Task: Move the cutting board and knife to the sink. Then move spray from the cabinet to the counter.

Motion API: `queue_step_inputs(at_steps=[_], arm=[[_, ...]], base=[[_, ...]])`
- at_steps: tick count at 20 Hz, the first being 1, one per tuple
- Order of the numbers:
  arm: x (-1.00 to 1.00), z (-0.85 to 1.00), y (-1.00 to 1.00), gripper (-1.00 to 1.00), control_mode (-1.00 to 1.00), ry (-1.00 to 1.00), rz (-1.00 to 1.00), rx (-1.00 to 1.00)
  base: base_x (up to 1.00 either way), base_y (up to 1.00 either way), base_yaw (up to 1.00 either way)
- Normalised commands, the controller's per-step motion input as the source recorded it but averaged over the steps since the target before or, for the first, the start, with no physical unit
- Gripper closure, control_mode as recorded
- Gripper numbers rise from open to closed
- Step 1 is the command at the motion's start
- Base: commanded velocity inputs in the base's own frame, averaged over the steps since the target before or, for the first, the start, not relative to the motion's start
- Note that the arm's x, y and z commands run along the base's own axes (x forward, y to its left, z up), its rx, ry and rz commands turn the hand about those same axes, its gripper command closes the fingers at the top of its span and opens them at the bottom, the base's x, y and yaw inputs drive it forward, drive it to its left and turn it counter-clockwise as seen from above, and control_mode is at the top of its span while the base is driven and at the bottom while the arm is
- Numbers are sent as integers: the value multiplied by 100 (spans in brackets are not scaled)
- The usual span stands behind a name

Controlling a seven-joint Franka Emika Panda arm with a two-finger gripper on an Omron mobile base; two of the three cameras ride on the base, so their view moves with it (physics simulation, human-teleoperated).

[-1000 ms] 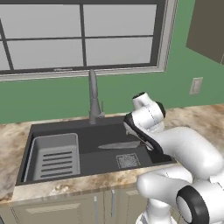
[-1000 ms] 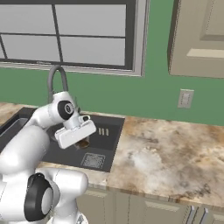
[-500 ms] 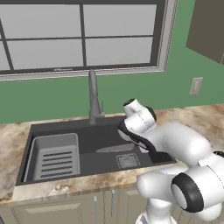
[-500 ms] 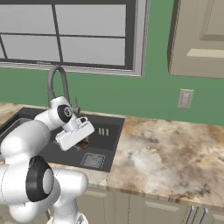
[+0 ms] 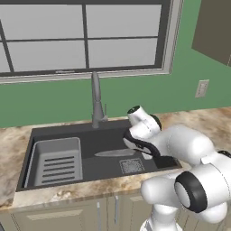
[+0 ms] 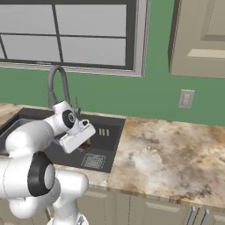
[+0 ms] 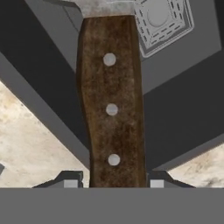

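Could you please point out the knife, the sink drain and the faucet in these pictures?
knife (image 7: 111,109): hand view, middle rivet of its brown handle.
sink drain (image 5: 132,165): left base view, centre of the square grate.
faucet (image 5: 95,97): left base view, upright neck.

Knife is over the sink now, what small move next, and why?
Probably lower a little, then open the tool. The hand view shows the knife handle between the fingertips, above the sink floor by the drain; its blade shows over the basin in the left base view.
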Motion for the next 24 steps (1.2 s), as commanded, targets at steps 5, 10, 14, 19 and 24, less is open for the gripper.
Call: queue_step_inputs(at_steps=[5,10,14,19,24], arm=[[20,-35,0,100,-100,1,0,3],[27,-37,0,100,-100,2,0,0],[23,-36,0,100,-100,0,0,0],[30,-40,1,100,-100,0,0,0],[33,-39,1,100,-100,0,0,0]], base=[[0,0,0],[0,0,0],[0,0,0],[0,0,0],[0,0,0]])
